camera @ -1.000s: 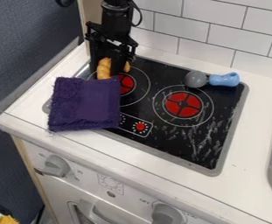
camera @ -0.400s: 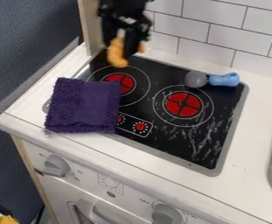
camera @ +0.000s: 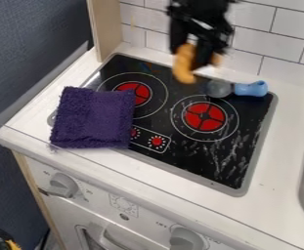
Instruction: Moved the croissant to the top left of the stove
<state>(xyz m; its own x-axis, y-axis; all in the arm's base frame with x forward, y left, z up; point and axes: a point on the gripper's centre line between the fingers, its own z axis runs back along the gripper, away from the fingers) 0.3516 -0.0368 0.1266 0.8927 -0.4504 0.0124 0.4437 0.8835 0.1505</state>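
Croissant [camera: 183, 72]: held aloft over the stove [camera: 236, 151], near the middle of its back edge, and so, by judgement, still to be set down on the right burner. Lies clear of the purple cloth [camera: 93, 119] across the stove's front left part, and looks to need a carry rightward, to the right burner, then a lowering. Gripper [camera: 194, 56] pinching the croissant between its fingers, around the middle. Likely light, perhaps firm foam or plastic, little prone to break, a bit slippery on its rounded surface; best grasped across the thick middle, with a gentle squeeze. Points its longer visible part steeply down toward the stove's front, with the long axis bent and partly hidden behind a finger. Pokes out a small tip on that finger's right.
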